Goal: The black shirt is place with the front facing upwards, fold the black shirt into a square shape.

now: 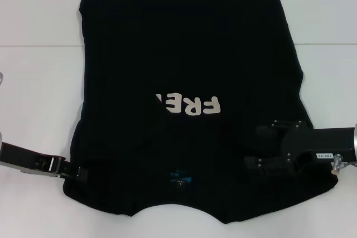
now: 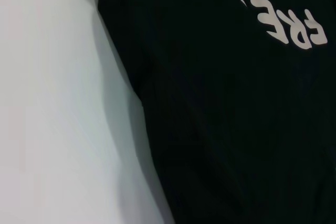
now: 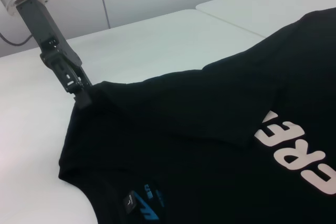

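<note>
The black shirt (image 1: 184, 43) lies front up on the white table (image 1: 39, 82), neck towards me. Its cream lettering (image 1: 192, 105) is partly covered by a fold of cloth, and the small blue label (image 1: 179, 178) shows at the neck. My left gripper (image 1: 78, 171) is at the shirt's near left corner, closing on the cloth edge; the right wrist view shows it (image 3: 83, 97) at that corner. My right gripper (image 1: 254, 163) is over the shirt's near right shoulder area, black against black cloth. The shirt also fills the right part of the left wrist view (image 2: 236, 129).
White table surface (image 3: 157, 40) surrounds the shirt on the left, the right and at the near edge. A seam between two tabletops runs across the far part (image 1: 33, 45). A pale wall stands behind the table in the right wrist view.
</note>
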Tool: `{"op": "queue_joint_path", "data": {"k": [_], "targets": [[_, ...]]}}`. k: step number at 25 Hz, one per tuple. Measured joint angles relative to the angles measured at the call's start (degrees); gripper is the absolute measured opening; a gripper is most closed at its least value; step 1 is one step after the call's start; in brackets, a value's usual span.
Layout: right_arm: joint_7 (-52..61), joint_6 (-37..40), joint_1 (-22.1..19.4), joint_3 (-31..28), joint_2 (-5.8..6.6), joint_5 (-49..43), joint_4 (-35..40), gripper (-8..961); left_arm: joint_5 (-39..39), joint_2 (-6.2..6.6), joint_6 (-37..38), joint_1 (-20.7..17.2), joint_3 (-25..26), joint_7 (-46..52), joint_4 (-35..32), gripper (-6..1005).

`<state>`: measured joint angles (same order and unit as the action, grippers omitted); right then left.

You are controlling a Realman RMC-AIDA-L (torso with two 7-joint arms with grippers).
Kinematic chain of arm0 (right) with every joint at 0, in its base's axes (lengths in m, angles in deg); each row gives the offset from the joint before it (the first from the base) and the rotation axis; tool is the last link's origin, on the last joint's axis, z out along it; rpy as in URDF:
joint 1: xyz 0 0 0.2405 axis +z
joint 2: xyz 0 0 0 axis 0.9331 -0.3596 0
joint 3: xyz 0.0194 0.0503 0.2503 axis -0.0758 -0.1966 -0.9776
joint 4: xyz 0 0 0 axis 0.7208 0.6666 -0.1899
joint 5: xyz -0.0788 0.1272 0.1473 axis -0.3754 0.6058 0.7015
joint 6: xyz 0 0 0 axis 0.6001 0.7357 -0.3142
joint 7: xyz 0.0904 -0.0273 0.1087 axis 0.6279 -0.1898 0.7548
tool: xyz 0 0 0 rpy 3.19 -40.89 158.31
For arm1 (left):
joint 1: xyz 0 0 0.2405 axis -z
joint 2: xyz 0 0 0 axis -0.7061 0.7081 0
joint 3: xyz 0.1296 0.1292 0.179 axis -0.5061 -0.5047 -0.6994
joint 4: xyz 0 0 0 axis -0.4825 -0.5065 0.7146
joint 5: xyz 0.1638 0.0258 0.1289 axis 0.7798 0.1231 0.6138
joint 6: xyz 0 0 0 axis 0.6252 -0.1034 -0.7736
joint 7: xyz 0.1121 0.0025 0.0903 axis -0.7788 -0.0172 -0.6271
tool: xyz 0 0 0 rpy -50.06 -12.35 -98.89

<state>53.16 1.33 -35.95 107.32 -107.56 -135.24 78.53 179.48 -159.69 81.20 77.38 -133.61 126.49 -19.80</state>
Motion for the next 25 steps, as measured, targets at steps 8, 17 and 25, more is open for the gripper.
{"op": "queue_joint_path", "data": {"k": [8, 17, 25], "targets": [[1.5, 0.3, -0.1, 0.0, 0.12, 0.0, 0.0, 910, 0.0, -0.01, -0.1, 0.0, 0.0, -0.6, -0.1, 365], [19.2, 1.8, 0.2, 0.4, 3.43, -0.6, 4.5, 912, -0.5, -0.18, 0.4, -0.3, 0.8, -2.2, -0.5, 43], [53.5, 13.1, 5.7, 0.1, 11.51, -11.3, 11.8, 913, -0.7, -0.32, 0.8, -0.1, 0.8, -2.4, -1.0, 17]]}}
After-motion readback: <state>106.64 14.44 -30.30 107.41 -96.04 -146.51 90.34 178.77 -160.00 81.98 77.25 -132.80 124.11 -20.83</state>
